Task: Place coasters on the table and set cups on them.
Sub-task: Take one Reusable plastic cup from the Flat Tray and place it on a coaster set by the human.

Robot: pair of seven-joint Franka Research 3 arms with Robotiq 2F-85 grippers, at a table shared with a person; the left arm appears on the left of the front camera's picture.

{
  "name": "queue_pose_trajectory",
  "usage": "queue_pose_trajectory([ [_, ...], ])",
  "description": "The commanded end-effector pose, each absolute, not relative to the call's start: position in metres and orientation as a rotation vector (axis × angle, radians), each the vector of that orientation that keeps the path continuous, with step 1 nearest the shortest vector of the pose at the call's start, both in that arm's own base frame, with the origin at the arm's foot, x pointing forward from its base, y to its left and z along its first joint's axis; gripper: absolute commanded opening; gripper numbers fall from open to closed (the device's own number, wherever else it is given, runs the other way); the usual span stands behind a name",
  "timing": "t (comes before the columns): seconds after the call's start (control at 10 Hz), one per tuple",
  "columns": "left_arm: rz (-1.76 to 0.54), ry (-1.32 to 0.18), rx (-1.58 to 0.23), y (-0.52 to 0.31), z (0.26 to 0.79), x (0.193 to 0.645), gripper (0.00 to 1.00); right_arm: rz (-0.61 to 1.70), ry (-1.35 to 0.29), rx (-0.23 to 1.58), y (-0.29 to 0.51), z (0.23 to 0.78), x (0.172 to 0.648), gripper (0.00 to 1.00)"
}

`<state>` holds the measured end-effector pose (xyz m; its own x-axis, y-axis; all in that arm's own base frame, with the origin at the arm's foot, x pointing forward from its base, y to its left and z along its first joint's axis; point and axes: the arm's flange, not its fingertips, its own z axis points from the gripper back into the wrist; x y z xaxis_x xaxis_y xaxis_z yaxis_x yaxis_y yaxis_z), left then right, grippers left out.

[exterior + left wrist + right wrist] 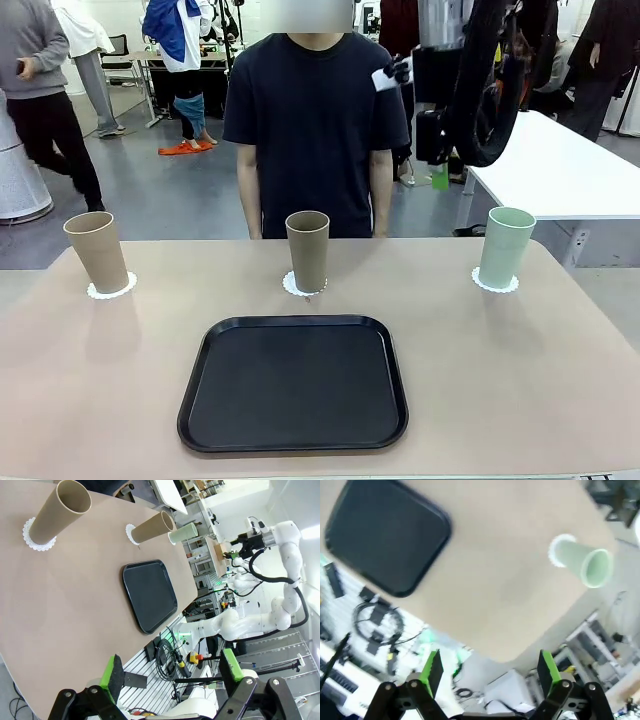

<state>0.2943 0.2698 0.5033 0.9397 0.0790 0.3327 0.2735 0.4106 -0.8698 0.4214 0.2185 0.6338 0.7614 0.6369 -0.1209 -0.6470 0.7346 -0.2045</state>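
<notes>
We saw both hands spread wide and gripping nothing. In the left wrist view the left hand [172, 672] rose from the bottom edge with its green pads [111, 672] apart, hanging past the tabletop's near edge over cables and a rack. In the right wrist view the right hand [490, 672] stood just as wide, its pads [433, 670] clear of everything, beyond the tabletop's rim.

In the front view the beige tabletop [500, 370] filled the lower half of the frame, its rounded corners showing at the right. A black tray [294, 383] lay bare at lower centre, near the front edge, with open tabletop on both sides of it. Behind it ran a row of three cups, well apart from one another: a tan cup [97, 252] at the left, leaning a little, a darker tan cup [307, 250] in the middle, and a mint cup [506, 247] at the right. Each stood on a white scalloped coaster: the left coaster [111, 291], the middle coaster [297, 288] and the right coaster [495, 285], whose edges peeked out around the bases. Wide bare lanes lay between the cups. A person [315, 130] in a dark shirt stood at the far edge, behind the middle cup.
</notes>
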Motion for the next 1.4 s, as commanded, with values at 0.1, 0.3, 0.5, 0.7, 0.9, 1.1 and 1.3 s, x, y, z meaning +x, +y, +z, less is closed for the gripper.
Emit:
queue_pose_trajectory([
  [0.1, -0.115, -0.352, -1.16, 0.27, 0.507, 0.293, 1.0, 0.845, -0.248, -0.271, 0.187, 0.545, 0.422, 1.0],
  [0.3, -0.115, -0.352, -1.16, 0.27, 0.507, 0.293, 1.0, 0.877, -0.311, -0.157, 0.154, 0.497, 0.422, 1.0],
  [0.5, -0.115, -0.352, -1.16, 0.27, 0.507, 0.293, 1.0, 0.825, -0.396, -0.089, 0.111, 0.476, 0.421, 1.0],
  [0.7, -0.115, -0.352, -1.16, 0.27, 0.507, 0.293, 1.0, 0.81, -0.357, -0.162, 0.131, 0.477, 0.43, 1.0],
  [0.9, -0.115, -0.352, -1.16, 0.27, 0.507, 0.293, 1.0, 0.81, -0.357, -0.162, 0.131, 0.477, 0.43, 1.0],
  [1.1, -0.115, -0.352, -1.16, 0.27, 0.507, 0.293, 1.0, 0.81, -0.357, -0.162, 0.131, 0.477, 0.43, 1.0],
  [1.3, -0.115, -0.352, -1.16, 0.27, 0.507, 0.293, 1.0, 0.81, -0.357, -0.162, 0.131, 0.477, 0.43, 1.0],
])
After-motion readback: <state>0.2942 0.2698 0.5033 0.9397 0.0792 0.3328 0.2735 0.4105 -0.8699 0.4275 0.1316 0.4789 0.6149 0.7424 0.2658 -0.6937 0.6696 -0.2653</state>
